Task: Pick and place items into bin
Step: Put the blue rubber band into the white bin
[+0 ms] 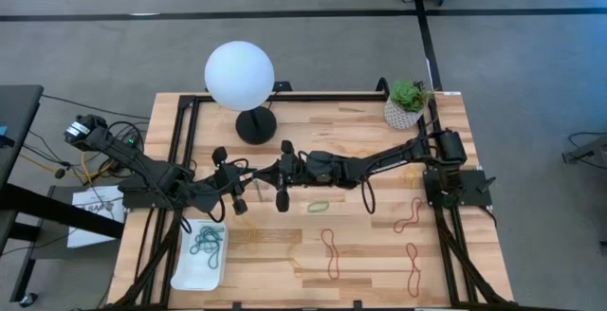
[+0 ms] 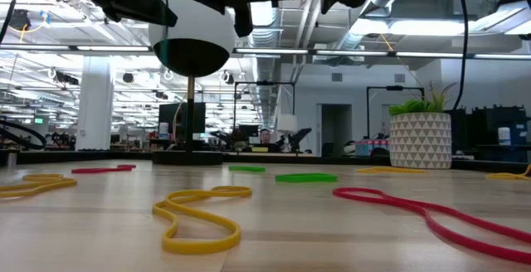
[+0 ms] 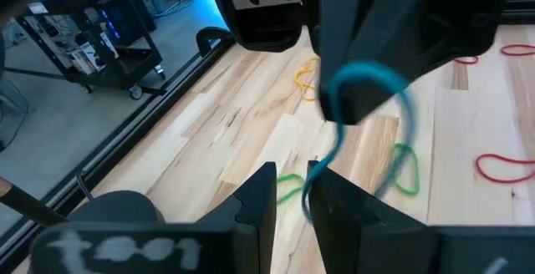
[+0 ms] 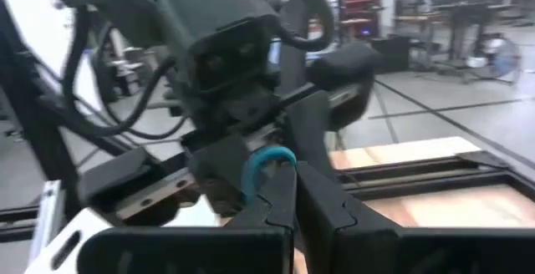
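High view: both arms meet mid-surface, left claw (image 1: 237, 200) beside right claw (image 1: 282, 195); bin (image 1: 186, 271) sits at the front left, bands already inside. Left wrist: my left claw is part open around a blue band (image 3: 399, 115) that the right claw grips. Right wrist: right claw (image 4: 294, 192) pinched together on that band. I'd free one side cleanly, then carry the band over the bin.

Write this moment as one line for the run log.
right gripper: shut on blue band, mid-air | left gripper: facing it, at band | bin: holds bands
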Action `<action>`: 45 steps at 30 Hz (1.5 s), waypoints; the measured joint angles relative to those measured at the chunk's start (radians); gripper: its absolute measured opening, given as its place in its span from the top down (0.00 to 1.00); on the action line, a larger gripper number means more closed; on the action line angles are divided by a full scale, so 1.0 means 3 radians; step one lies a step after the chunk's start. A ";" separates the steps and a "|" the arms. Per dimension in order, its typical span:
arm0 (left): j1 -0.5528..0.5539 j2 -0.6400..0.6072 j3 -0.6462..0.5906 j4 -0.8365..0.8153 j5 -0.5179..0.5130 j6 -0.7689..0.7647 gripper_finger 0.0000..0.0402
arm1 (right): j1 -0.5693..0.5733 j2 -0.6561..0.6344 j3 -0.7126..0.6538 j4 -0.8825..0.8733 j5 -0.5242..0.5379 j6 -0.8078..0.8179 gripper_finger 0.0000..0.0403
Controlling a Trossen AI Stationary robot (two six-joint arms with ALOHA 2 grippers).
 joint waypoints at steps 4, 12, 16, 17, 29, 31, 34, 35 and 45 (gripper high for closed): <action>0.0000 0.0000 0.0000 0.0000 -0.0018 0.0019 0.85 | -0.0004 0.0000 0.0000 -0.0001 -0.0087 0.0004 1.00; 0.0000 0.0000 0.0000 -0.0025 -0.0018 0.0098 0.98 | -0.0003 0.0000 0.0001 -0.0180 -0.0069 0.0007 0.99; 0.0000 0.0000 0.0000 -0.0104 0.0000 0.0088 0.99 | -0.0003 0.0000 0.0003 -0.0362 -0.0066 0.0010 0.94; 0.0000 0.0000 0.0000 -0.0132 0.0004 0.0070 0.99 | -0.0003 0.0000 0.0003 -0.0457 -0.0064 0.0037 0.92; -0.0220 -0.0058 0.0145 -0.0764 0.0963 -0.0189 1.00 | 0.0091 -0.0003 0.0003 -0.2274 -0.0056 0.0870 0.71; -0.0347 -0.0102 0.0285 -0.0926 0.1250 -0.0214 1.00 | 0.0114 -0.0003 0.0003 -0.2420 -0.0054 0.0985 0.71; -0.0526 -0.0139 0.0555 -0.1412 0.1808 -0.0438 1.00 | 0.0154 -0.0003 0.0003 -0.2459 -0.0054 0.1028 0.71; -0.0586 -0.0145 0.0646 -0.1595 0.1956 -0.0569 1.00 | 0.0165 -0.0003 0.0003 -0.2454 -0.0054 0.1028 0.71; -0.1101 -0.0066 0.0639 -0.2598 0.2901 -0.2098 1.00 | 0.0200 -0.0004 0.0003 -0.2358 -0.0054 0.1028 0.71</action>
